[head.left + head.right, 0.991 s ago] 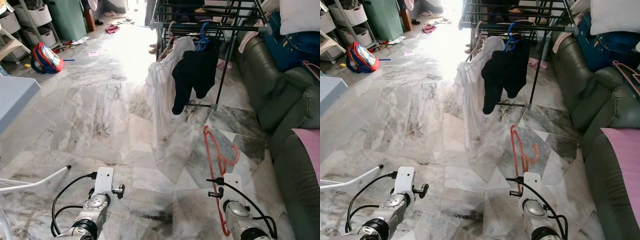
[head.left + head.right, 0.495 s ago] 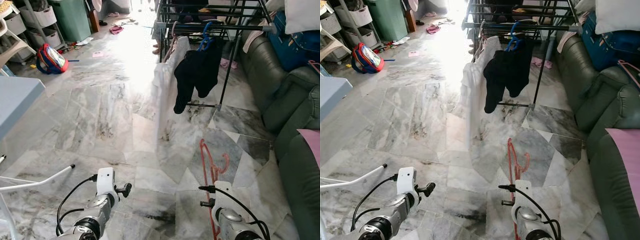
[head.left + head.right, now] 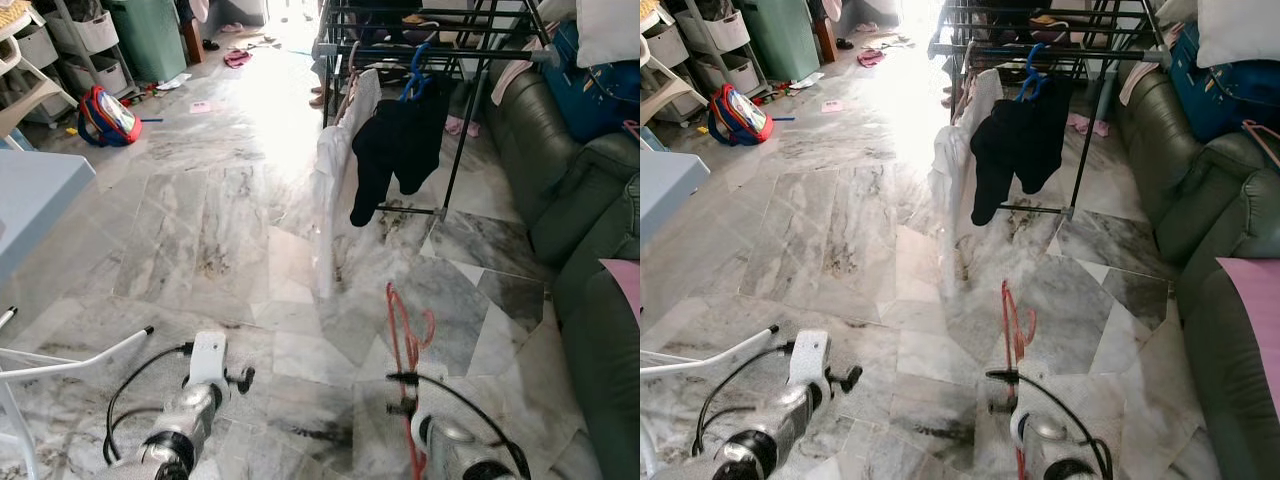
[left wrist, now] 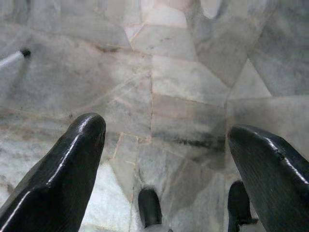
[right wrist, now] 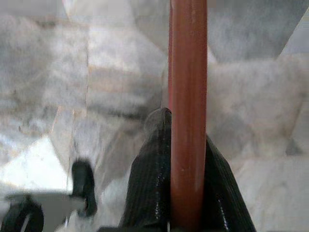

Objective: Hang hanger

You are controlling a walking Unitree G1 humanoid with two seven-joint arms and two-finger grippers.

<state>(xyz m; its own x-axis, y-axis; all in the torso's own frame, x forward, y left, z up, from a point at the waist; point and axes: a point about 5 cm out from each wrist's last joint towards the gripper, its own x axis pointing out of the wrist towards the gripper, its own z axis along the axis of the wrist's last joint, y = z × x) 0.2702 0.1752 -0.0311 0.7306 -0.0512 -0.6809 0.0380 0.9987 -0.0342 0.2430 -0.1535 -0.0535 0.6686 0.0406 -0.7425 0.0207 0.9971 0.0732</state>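
- right gripper: fingers clenched on the red hanger, which stands upright ahead of the right arm, its hook pointing right toward the sofa.
- left gripper: fingers spread wide and released, holding nothing, carried low over the marble floor.
- middle distance: bare marble floor lies between the robot and the drying rack, well apart from the hanger.
- far: the rack bar already carries a white garment and a dark garment on a blue hanger; a green sofa stands at right.
- step judged: carrying the hanger toward the rack, not yet hung.
- next move calls for: closing the gap, raising the right arm, and hooking onto a free stretch of bar.
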